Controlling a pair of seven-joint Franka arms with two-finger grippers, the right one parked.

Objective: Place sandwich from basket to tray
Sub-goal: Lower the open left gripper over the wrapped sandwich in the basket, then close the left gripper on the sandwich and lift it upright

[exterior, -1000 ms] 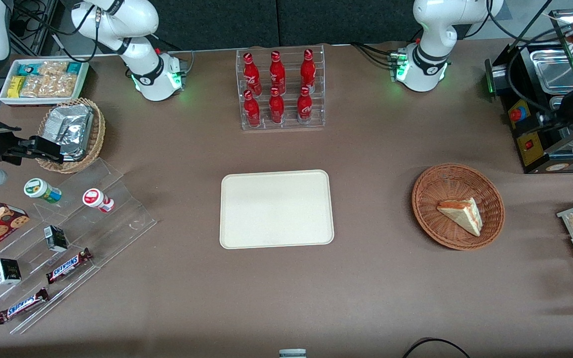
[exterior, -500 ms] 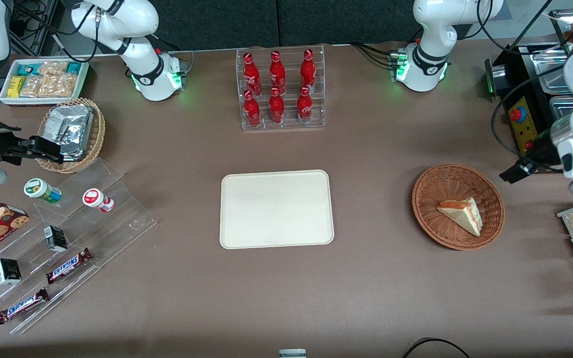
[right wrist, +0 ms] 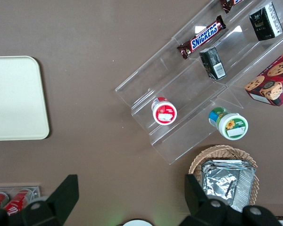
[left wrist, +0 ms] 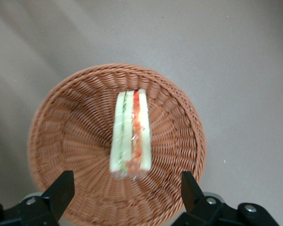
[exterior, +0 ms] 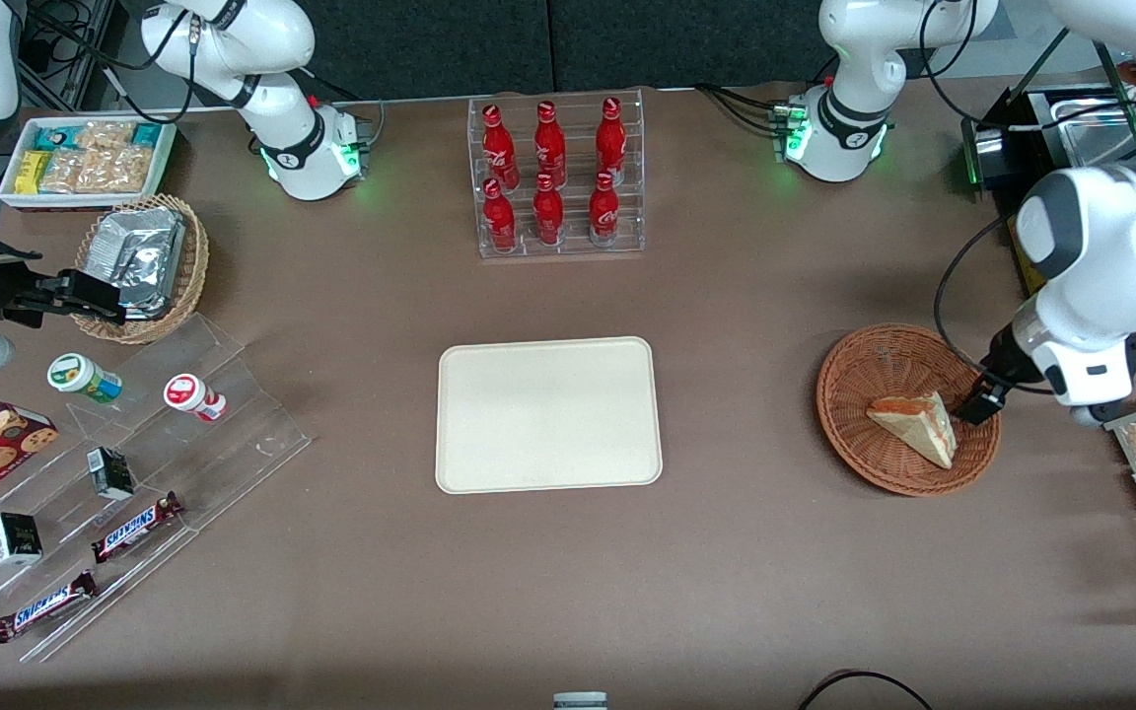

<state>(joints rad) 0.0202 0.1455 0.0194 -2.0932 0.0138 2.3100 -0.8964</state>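
The sandwich [left wrist: 130,135] lies in the basket [left wrist: 52,122] directly below the hand [left wrist: 127,195], its long axis crossing between the wide-open, empty fingers [left wrist: 61,187].

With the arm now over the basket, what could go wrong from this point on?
The gripper hangs open above the sandwich, which lies in the basket.
1. The wedge looks soft and layered; a hard pinch might squash it or push out filling.
2. Descending off-centre, a finger may hit the woven rim and shift the light basket.
3. The tray sits in the middle of the table, so a loose grasp could drop the sandwich on the way.
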